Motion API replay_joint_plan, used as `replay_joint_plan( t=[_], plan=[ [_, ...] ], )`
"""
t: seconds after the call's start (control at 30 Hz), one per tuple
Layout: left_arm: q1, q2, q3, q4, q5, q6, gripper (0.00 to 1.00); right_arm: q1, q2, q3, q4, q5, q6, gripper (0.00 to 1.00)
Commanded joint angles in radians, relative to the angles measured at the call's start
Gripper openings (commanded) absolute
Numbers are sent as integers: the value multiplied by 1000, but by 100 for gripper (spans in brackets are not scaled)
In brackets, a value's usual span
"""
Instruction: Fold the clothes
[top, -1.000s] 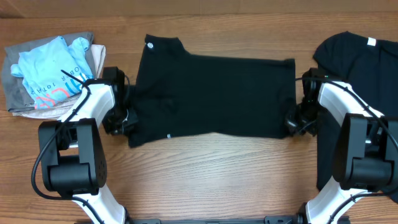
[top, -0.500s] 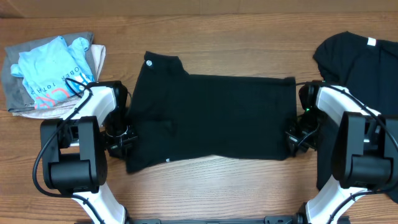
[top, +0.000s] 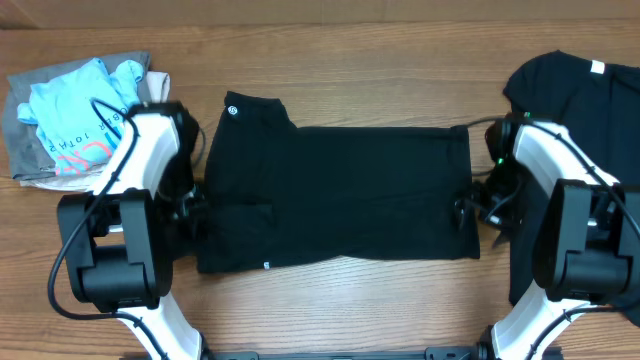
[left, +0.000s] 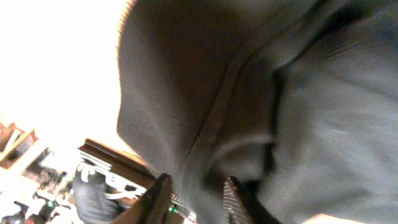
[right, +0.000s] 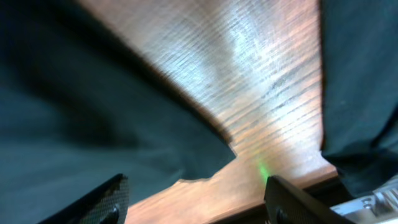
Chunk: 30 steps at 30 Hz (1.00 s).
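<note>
One of the clothes, a black T-shirt (top: 335, 195), lies flat and folded across the table's middle, a small round white logo (top: 232, 108) at its far-left corner. My left gripper (top: 192, 215) sits at the shirt's left edge. In the left wrist view its fingers (left: 163, 199) stand apart with loose black fabric (left: 261, 99) hanging between them; the left gripper (left: 198, 200) is open. My right gripper (top: 470, 213) is at the shirt's right edge. The right gripper (right: 193, 199) is wide open over bare wood, the shirt's corner (right: 186, 158) just ahead of it.
A second black T-shirt (top: 575, 95) with a white tag lies at the far right, partly under the right arm. A pile of light blue and grey garments (top: 80, 120) sits at the far left. The wooden table (top: 330, 310) shows in front of the shirt.
The shirt has slid toward the near edge with both grippers. Both grippers were shut on its side edges and have now opened; the right one has let go of the cloth.
</note>
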<state>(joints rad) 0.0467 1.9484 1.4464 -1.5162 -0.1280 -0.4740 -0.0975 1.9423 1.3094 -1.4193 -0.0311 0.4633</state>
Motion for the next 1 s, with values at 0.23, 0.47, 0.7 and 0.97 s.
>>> replay_joint_plan(
  t=[0.23, 0.47, 0.7, 0.97],
  plan=[
    [-1, 3, 342, -58, 82, 79, 89, 2, -1, 288, -123, -23, -75, 84],
    [-26, 3, 410, 195, 257, 203, 55, 2, 0, 343, -50, -34, -96, 91],
    [-72, 24, 410, 459, 240, 222, 48, 2, 0, 343, 148, -93, -189, 86],
    [-129, 83, 410, 610, 208, 333, 56, 4, 50, 338, 375, -56, -233, 83]
  ],
)
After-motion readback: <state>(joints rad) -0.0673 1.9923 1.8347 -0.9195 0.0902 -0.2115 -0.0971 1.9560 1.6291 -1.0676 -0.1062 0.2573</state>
